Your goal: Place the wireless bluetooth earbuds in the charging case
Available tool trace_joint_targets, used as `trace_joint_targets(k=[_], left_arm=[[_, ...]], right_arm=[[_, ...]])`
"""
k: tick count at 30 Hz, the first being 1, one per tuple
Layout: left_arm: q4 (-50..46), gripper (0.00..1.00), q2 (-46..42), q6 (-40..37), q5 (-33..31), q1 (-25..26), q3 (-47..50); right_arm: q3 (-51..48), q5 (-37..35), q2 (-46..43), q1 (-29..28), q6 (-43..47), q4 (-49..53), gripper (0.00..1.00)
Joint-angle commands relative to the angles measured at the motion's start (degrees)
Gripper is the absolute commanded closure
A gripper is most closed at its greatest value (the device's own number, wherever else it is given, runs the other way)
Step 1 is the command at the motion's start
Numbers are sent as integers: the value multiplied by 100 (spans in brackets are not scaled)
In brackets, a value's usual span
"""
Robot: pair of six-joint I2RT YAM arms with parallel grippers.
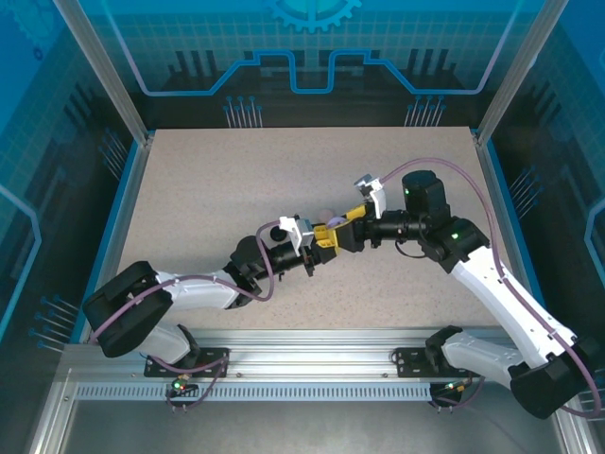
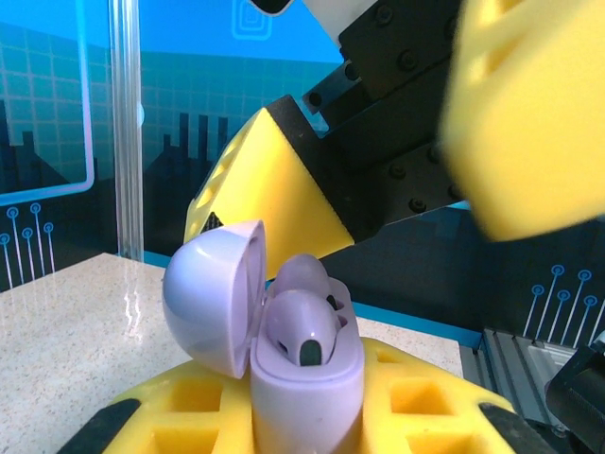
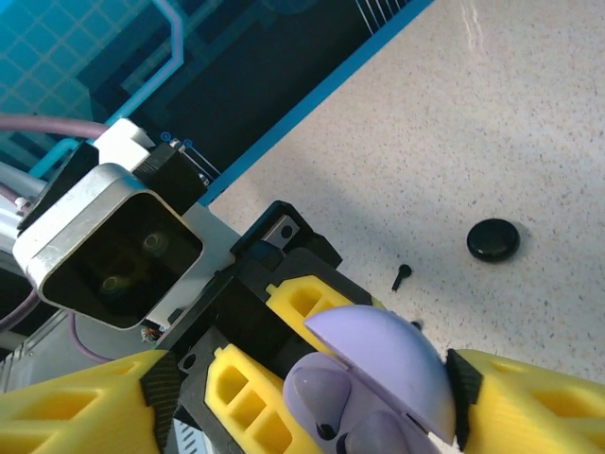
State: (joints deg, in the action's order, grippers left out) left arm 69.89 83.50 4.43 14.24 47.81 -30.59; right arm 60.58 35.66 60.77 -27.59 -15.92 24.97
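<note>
Left arm: reaches from its base at the near left edge, forearm well above the table, wrist pointing right toward the middle. Left gripper (image 1: 318,240) is clamped on the base of the lilac charging case (image 2: 307,378), holding it upright between the yellow fingers (image 2: 189,407). The case lid (image 2: 208,303) is hinged open and leans left in the left wrist view.

Task item: one lilac earbud (image 2: 302,326) sits in the case well, dark spot facing the camera. A second lilac rounded form lies just behind it; I cannot tell whether it is fully seated.

Right arm: comes from the near right corner, elbow raised, wrist turned left to meet the left gripper at table centre. Right gripper (image 3: 312,378) has its jaws apart, one yellow finger on each side of the open lid. The right-hand pad is just beside the lid edge and the left-hand finger is well clear of it. Nothing is gripped.

Surroundings: the left wrist camera housing (image 3: 109,251) faces the right wrist camera. A small black earbud (image 3: 402,276) lies loose on the table, and a round black case (image 3: 492,239) lies closed to its right, apart from it.

Surface and room: speckled beige tabletop (image 1: 189,189) with a blue border. Blue printed panels (image 1: 302,47) enclose it. An aluminium rail (image 1: 302,364) carries both arm bases.
</note>
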Motion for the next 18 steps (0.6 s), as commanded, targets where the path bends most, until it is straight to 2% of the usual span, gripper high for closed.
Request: trace_joint_targets(k=[1, 4, 7, 14, 18], left_arm=[[19, 97, -19, 7, 73, 35, -167], [-22, 97, -36, -26, 37, 35, -171], [-56, 97, -19, -23, 25, 37, -184], [-77, 97, -19, -35, 26, 36, -193], [-139, 97, -60, -64, 14, 37, -193]], right_arm=[[22, 497, -96, -5, -44, -198, 32], [40, 383, -177, -9, 14, -90, 41], [34, 218, -288, -8, 43, -58, 44], [36, -223, -390, 24, 164, 188, 41], [176, -1225, -511, 34, 324, 671, 35]])
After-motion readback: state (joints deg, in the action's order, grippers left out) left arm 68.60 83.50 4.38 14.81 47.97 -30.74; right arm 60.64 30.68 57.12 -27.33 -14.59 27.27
